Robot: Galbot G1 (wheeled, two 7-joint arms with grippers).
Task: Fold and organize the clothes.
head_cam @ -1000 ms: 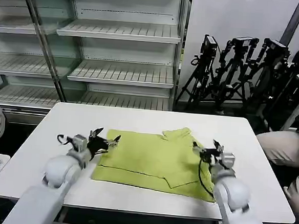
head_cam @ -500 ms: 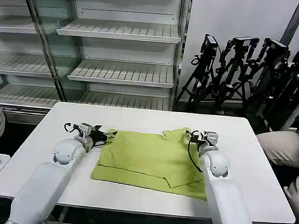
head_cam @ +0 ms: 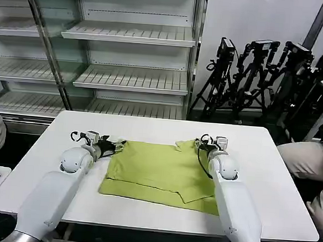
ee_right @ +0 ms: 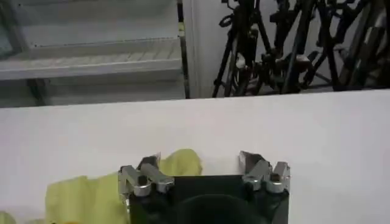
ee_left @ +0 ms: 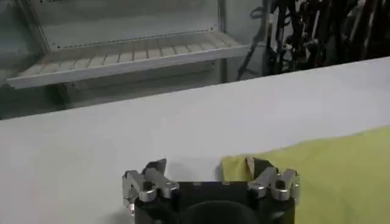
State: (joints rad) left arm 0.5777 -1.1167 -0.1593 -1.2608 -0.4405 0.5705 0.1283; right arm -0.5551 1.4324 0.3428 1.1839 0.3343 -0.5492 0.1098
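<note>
Head view, garment: the T-shirt (head_cam: pixel 161 171) lies partly folded, centre of frame, on the white table (head_cam: pixel 279 184), its sleeve bunched at the far right corner.
Head view, left: my left gripper (head_cam: pixel 117 146) sits at the shirt's far left corner, left of centre.
Head view, right: my right gripper (head_cam: pixel 199 145) sits at the far right corner, right of centre.
Left wrist view: my fingers stand spread; the shirt's corner shows at the lower right of the frame, against one finger (ee_left: pixel 255 167), nothing clamped.
Right wrist view: fingers spread likewise; the bunched sleeve lies at lower left beside one finger (ee_right: pixel 149 164), partly between the two.
Advice: I judge both corners need centring between the fingers before closing, pinching both layers, then lifting evenly so the fold stays square.
</note>
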